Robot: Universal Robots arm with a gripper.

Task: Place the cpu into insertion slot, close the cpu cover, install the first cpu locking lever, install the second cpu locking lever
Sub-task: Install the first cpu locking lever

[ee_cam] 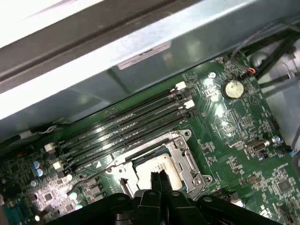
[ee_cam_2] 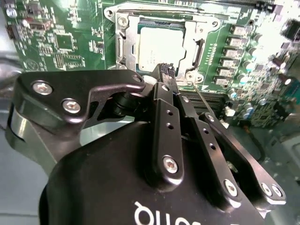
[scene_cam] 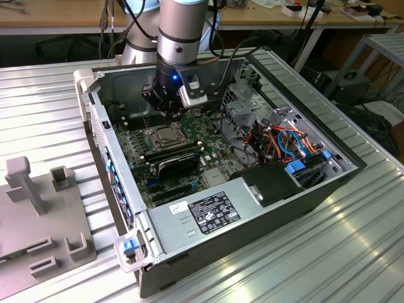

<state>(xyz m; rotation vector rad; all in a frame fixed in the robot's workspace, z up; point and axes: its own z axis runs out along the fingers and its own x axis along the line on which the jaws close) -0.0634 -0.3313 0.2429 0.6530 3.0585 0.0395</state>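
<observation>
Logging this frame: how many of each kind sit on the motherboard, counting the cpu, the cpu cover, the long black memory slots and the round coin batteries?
cpu: 1
cpu cover: 1
memory slots: 8
coin battery: 1
Total: 11

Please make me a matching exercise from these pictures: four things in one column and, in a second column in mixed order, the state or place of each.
Things:
1. cpu
2. cpu cover
3. gripper
4. coin battery

States or places:
a. shut, at the edge of the insertion slot
b. round and silvery, on the green board near the ends of the memory slots
c. seated in the insertion slot
d. lying flat, framing the chip

Pairs: 1-c; 2-d; 3-a; 4-b
</observation>
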